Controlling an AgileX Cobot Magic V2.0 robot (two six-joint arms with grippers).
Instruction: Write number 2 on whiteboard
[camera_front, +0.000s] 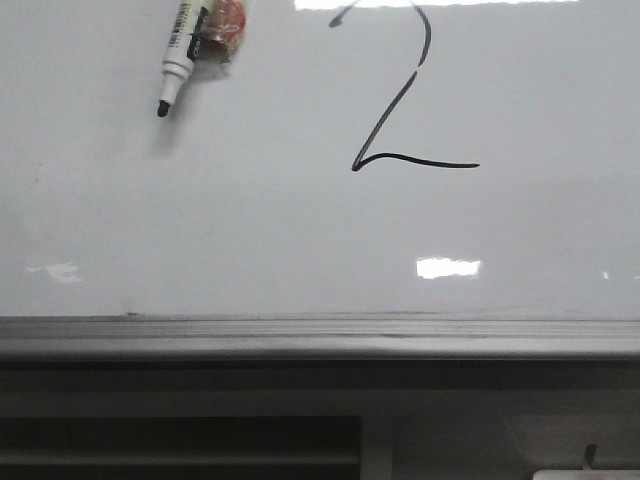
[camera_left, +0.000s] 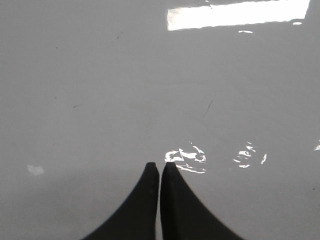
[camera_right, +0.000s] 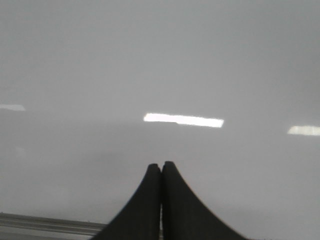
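the number 2 (camera_front: 405, 110) is sitting on the upper middle-right of the whiteboard (camera_front: 250, 230) in the front view, a thin black stroke whose curved top is running off the upper edge of the picture into a bright strip of reflected light. its long diagonal is slanting down to the left, and a slightly wavy base is running out to the right from the low corner. the stroke is thinning to a faint break partway down the diagonal.

well apart from it to the left, a marker pen (camera_front: 180, 55) is hanging tilted before the board with its black tip (camera_front: 162, 108) pointing down and left, uncapped, casting a soft shadow on the surface just below. a reddish-orange wrapped piece (camera_front: 225, 28) is touching the pen's barrel on its right side; what is holding the pen is out of frame.

a grey ledge (camera_front: 320, 338) is lying along the board's lower edge, with a darker slatted panel (camera_front: 180, 448) beneath it.

in the left wrist view, the left gripper (camera_left: 159, 166) is facing the glossy board with its dark fingers (camera_left: 145, 200) pressed together, nothing between them. in the right wrist view, the right gripper (camera_right: 160, 165) is likewise showing its fingers (camera_right: 180, 205) closed against each other and empty, with the ledge showing at the lower corner.
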